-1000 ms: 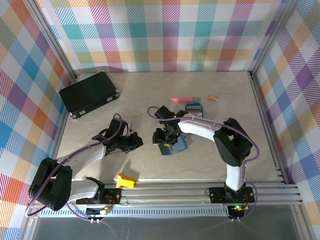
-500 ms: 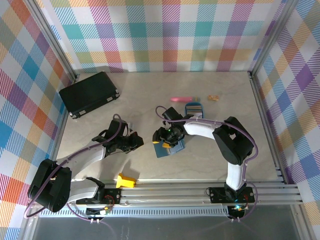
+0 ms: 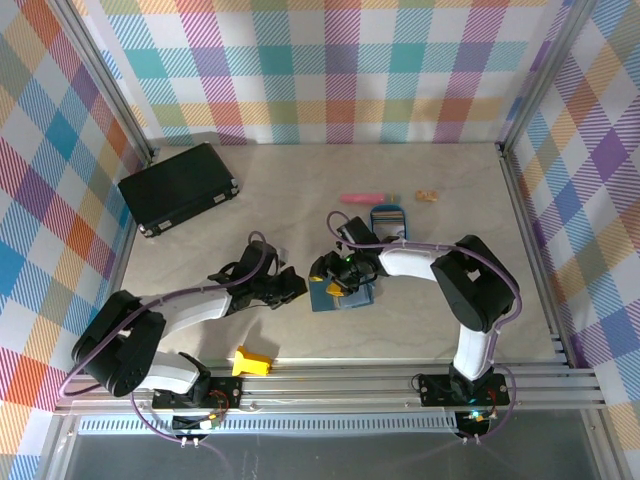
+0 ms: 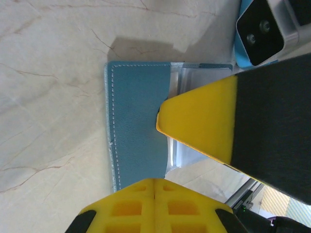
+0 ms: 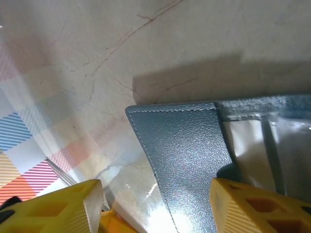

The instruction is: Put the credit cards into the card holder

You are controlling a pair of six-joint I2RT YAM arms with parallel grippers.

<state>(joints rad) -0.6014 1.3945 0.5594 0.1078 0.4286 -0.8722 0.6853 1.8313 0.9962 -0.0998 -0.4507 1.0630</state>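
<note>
I see the card holder (image 4: 138, 121) as teal-blue leather, with pale stitching (image 4: 112, 121) along its edge and silvery clear sleeves (image 4: 182, 155) inside. The table (image 3: 450, 180) is beige, veined brown like marble. The walls (image 3: 330, 70) wear pastel plaid. The case (image 3: 180, 187) is black. The right gripper (image 5: 155, 184) has yellow fingers (image 5: 252, 208).

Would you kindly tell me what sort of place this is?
Probably a robot test cell: left arm and right arm bolted to a rail, plaid walls boxing in the table, props such as a wallet and black case.
</note>
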